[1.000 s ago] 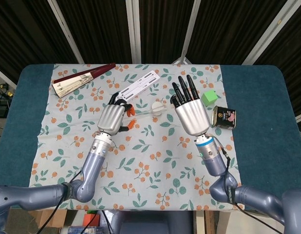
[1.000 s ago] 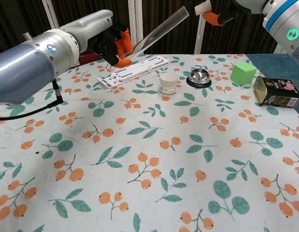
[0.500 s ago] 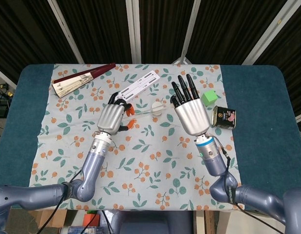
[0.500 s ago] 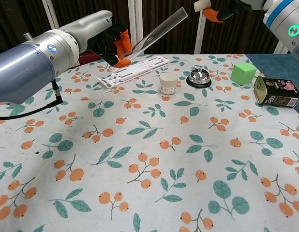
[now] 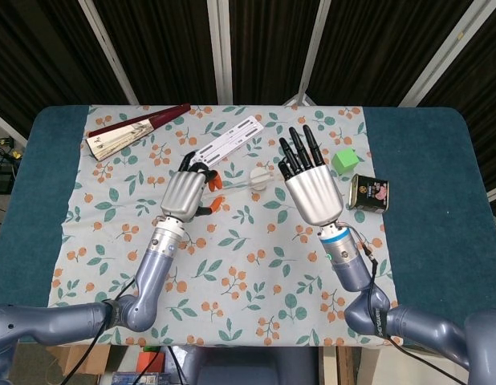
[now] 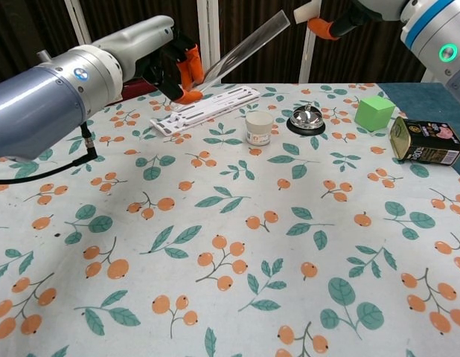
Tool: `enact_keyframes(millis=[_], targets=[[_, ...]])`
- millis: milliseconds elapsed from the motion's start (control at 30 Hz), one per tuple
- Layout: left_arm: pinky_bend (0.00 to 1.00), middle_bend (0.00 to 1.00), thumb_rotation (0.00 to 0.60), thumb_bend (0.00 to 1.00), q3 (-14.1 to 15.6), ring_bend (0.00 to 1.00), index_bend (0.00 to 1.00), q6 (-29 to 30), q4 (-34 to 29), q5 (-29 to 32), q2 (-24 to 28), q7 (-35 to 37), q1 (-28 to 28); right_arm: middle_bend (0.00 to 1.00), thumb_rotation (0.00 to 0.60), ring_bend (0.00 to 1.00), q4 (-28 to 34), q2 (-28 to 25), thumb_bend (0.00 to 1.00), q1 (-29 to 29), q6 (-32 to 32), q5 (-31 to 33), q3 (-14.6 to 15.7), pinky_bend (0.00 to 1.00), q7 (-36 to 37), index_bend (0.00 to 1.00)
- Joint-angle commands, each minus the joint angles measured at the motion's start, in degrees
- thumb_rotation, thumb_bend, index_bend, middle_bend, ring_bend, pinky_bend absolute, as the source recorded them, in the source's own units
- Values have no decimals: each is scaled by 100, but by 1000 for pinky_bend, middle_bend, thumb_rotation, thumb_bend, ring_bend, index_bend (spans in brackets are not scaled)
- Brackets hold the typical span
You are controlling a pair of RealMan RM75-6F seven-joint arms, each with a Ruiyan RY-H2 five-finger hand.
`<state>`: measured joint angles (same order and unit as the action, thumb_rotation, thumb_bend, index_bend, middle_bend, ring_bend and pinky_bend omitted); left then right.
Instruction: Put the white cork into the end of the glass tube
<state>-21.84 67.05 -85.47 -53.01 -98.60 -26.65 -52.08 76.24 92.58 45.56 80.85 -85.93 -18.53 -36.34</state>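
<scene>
Holding still, the right hand (image 6: 330, 22) pinching the small white cork (image 6: 304, 11) is near the clear glass tube (image 6: 245, 46) gripped by the left hand (image 6: 178, 67); insertion looks imminent.

Both arms reach forward over the table from the bottom of the head view, forearms angled inward toward each other. The left hand (image 5: 184, 195) is raised clear of the surface, back of the palm up, its dark, orange-tipped fingers (image 6: 187, 67) curled into a tight grip at the front. The right hand (image 5: 311, 189) sits higher and further right, also back-up, with its black fingers (image 5: 298, 148) extended forward and held close together. In the chest view only the right wrist's silver and blue cuff with a green light shows at the top right, with an orange fingertip against the white cork beside it.
</scene>
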Motion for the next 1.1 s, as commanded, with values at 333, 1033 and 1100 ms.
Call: enact_keyframes(millis=[333, 1033, 1100], targets=[[0, 764, 600, 542, 18, 257, 705, -5, -32, -9, 43, -11, 6, 246, 600, 0, 8, -20, 361, 14, -11, 19, -22, 0, -20, 767], [0, 764, 600, 542, -5, 257, 705, -7, -3, 40, -8, -49, -44, 246, 600, 0, 44, 14, 362, 28, -33, -36, 48, 0, -53, 768], [0, 764, 600, 542, -3, 257, 705, -13, -5, 38, -7, -47, -46, 246, 600, 0, 40, 16, 362, 29, -34, -38, 49, 0, -56, 769]])
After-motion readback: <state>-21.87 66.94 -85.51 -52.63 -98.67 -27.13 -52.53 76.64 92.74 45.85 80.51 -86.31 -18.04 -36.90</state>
